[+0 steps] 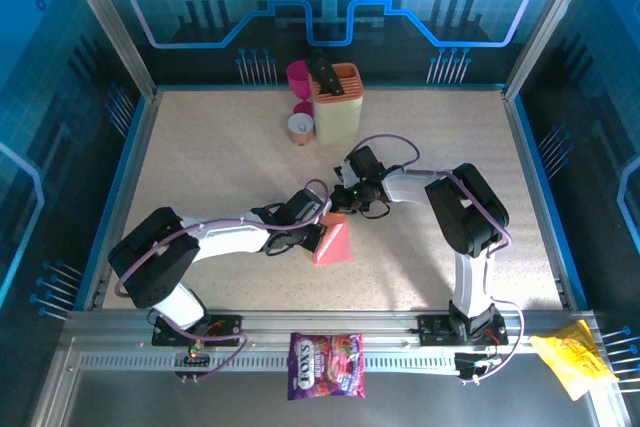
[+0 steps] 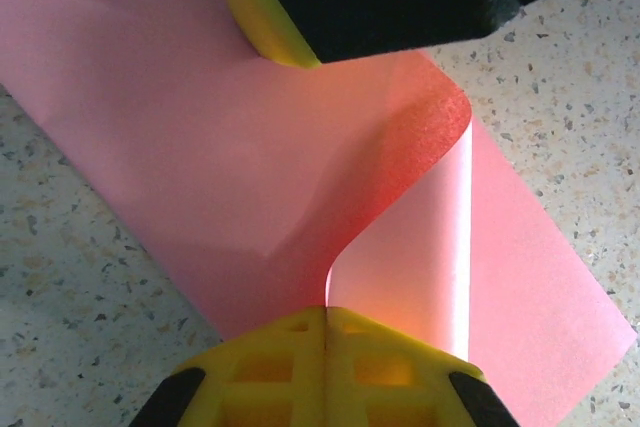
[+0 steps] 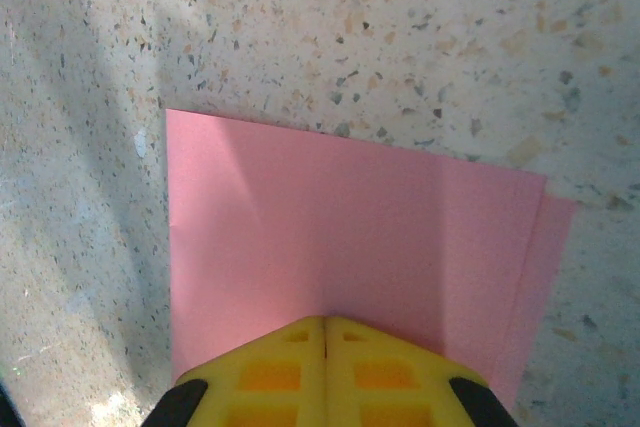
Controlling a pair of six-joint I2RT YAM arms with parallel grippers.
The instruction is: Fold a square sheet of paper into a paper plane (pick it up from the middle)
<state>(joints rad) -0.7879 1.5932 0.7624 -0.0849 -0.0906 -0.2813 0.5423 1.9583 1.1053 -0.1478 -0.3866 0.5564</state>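
The square sheet of paper (image 1: 333, 244), thin salmon-pink and matte, lies mid of the speckled beige table (image 1: 210, 157) between the arms. One flap is curled over, so approx. the first fold is in work. Left gripper (image 2: 325, 319) pinches that flap. Right gripper (image 3: 325, 332) is pressed together at the sheet's edge. Nose, wings etc. all remain.

Left wrist view: the square sheet of paper (image 2: 200, 147) runs off the pic at 11 o'clock. The left gripper (image 2: 325, 315) is cut off at 6, the right gripper (image 2: 300, 22) at 12. Right wrist view: right gripper hides the paper's edge at 6. Top view: candy bag (image 1: 326, 365) words too small to read, save the big brand name.
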